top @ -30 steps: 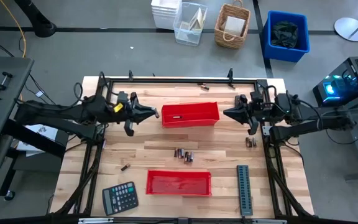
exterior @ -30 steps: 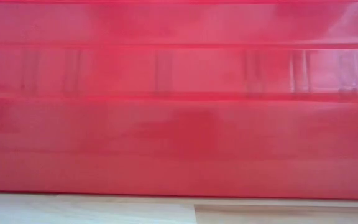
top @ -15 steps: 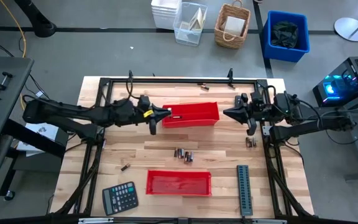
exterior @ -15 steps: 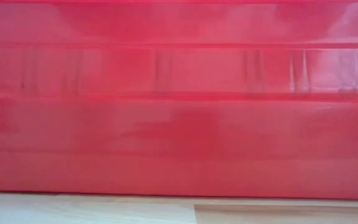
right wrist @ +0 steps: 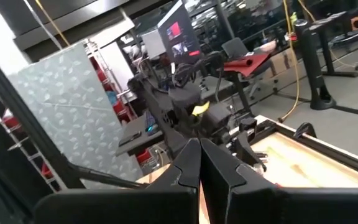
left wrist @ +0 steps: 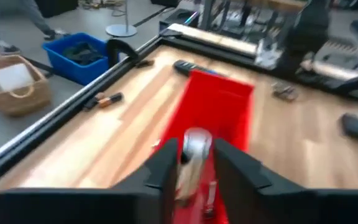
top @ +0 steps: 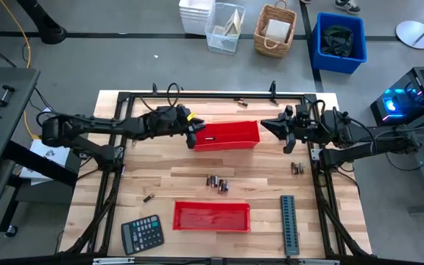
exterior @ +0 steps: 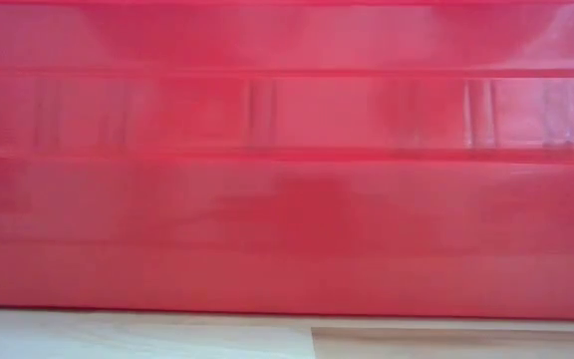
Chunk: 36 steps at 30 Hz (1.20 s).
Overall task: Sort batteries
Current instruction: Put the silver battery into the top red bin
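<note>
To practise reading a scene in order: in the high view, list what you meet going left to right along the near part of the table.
Calculator → lone battery → near red tray → grey ridged strip.

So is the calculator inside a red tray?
No, the calculator lies on the bare wooden table, left of the near red tray.
</note>
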### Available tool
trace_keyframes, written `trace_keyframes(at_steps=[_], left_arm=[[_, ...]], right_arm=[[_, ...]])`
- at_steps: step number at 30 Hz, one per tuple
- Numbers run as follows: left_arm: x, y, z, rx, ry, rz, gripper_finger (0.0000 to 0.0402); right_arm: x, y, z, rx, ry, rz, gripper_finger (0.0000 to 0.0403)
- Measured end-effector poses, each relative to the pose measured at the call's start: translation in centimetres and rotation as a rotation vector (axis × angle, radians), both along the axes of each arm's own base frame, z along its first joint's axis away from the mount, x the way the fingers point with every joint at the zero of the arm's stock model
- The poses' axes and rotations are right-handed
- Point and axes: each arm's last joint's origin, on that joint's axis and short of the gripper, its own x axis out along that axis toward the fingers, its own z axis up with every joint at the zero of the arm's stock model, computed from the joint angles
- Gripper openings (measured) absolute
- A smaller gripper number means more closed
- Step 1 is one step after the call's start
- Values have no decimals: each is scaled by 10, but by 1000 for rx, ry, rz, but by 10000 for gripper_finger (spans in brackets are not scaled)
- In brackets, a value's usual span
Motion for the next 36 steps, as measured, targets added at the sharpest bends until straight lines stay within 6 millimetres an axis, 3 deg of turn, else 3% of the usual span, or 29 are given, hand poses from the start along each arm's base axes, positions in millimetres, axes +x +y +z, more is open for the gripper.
trace_keyframes(at_steps=[5, 8, 13, 16, 22, 29, 33, 36], left_arm=[[-3, 5, 3, -50, -31, -35, 184], [-12, 0, 21, -141, -125, -118, 212], [-40, -20, 62, -234, -325, -158, 220], [-59, -42, 72, -214, -430, -148, 211], [-91, -81, 50, -217, -562, -21, 191], [-110, -87, 34, -233, -573, 49, 168], [-116, -81, 25, -232, -397, 104, 163], [-120, -69, 29, -266, -196, 223, 164]], right_arm=[[-1, 0, 3, 4, -29, -5, 0], [-1, 0, 5, 4, -49, -3, 0], [-3, 0, 8, 4, -73, 5, 0], [-7, 1, 10, 0, -88, 41, 0], [-28, 2, 18, -8, -136, 107, 0], [-47, 2, 16, 23, -101, 112, 0], [-47, 2, 14, 84, -87, 119, 0], [-41, 2, 10, 98, -60, 117, 0]])
